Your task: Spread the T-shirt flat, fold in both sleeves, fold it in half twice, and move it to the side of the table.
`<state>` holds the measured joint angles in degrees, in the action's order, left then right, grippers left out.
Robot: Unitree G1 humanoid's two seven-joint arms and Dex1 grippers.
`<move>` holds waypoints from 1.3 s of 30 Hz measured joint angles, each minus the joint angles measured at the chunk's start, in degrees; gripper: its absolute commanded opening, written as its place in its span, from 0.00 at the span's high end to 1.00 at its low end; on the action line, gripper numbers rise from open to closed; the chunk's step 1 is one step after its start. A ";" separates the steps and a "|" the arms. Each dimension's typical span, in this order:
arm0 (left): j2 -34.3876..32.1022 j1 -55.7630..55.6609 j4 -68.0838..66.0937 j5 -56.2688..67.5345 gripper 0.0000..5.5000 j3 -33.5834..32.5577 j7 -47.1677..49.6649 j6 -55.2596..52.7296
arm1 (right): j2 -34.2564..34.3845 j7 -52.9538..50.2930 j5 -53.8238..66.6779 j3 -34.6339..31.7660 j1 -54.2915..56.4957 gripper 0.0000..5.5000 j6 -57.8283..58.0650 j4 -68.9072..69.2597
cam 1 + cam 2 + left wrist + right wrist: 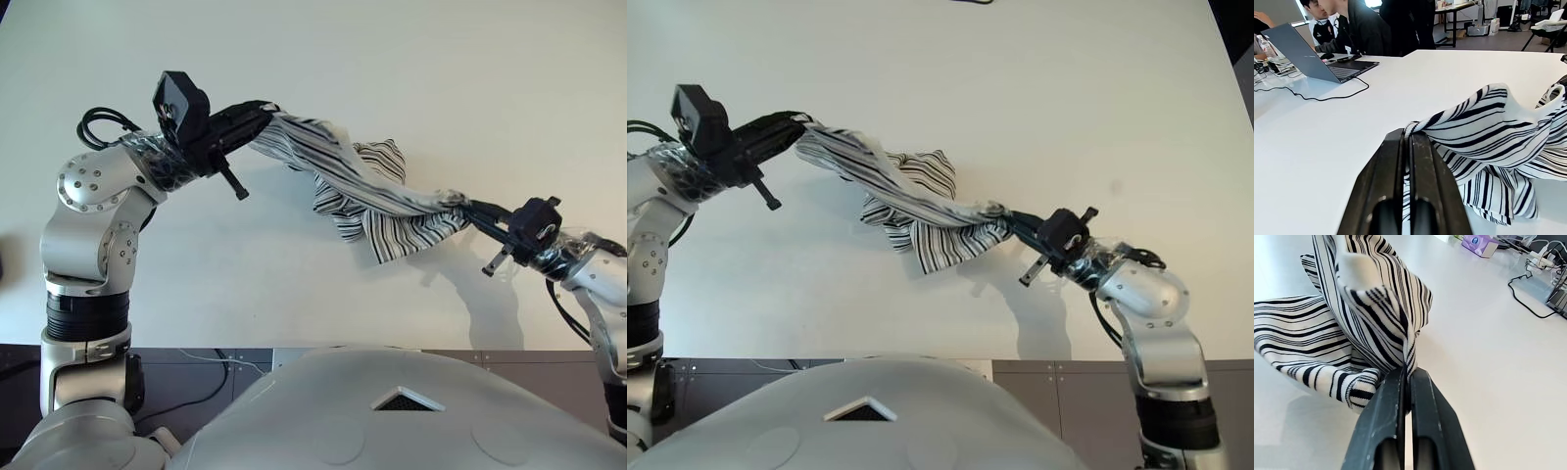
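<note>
A black-and-white striped T-shirt (pixel 367 201) hangs bunched above the white table (pixel 392 69), stretched between my two grippers. My left gripper (pixel 265 116) is shut on one end of the cloth at the upper left. My right gripper (pixel 472 208) is shut on the other end, lower and to the right. The middle of the shirt sags in loose folds, and its lower part seems to hang near the table. In the left wrist view the black fingers (pixel 1400 181) pinch the striped fabric (pixel 1488 147). In the right wrist view the fingers (pixel 1400 421) clamp a fold of the shirt (pixel 1371 318).
A laptop (pixel 1312 56) with a black cable (pixel 1317 95) sits on the table's far side, with people seated behind it. More cables (pixel 1533 289) and a small purple box (pixel 1479 244) lie at another far edge. The near table edge (pixel 294 350) runs just below the arms.
</note>
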<state>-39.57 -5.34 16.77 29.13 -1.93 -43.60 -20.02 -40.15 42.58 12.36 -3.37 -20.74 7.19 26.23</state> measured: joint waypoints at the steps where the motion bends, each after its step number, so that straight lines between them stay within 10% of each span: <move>1: 0.59 -1.36 -1.30 -1.05 0.98 0.18 0.48 0.13 | -1.01 1.13 -0.16 0.19 2.75 0.98 0.06 -1.84; 11: 6.26 -26.14 -36.39 -20.45 0.98 7.24 5.55 15.75 | -0.94 10.56 -15.65 13.71 59.35 0.98 -13.30 -51.95; 19: 11.34 -60.09 -85.95 -39.62 0.98 15.13 20.41 32.44 | 7.86 -12.01 -36.26 25.18 93.19 0.98 -23.67 -96.86; 39: 8.76 -80.84 -95.20 -54.21 0.98 14.53 32.56 35.96 | 9.79 -34.42 -46.67 25.69 112.74 0.98 -21.34 -105.05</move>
<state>-30.82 -86.18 -78.43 -25.08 12.60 -11.04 15.94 -30.36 8.16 -34.31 22.32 92.00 -14.14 -78.82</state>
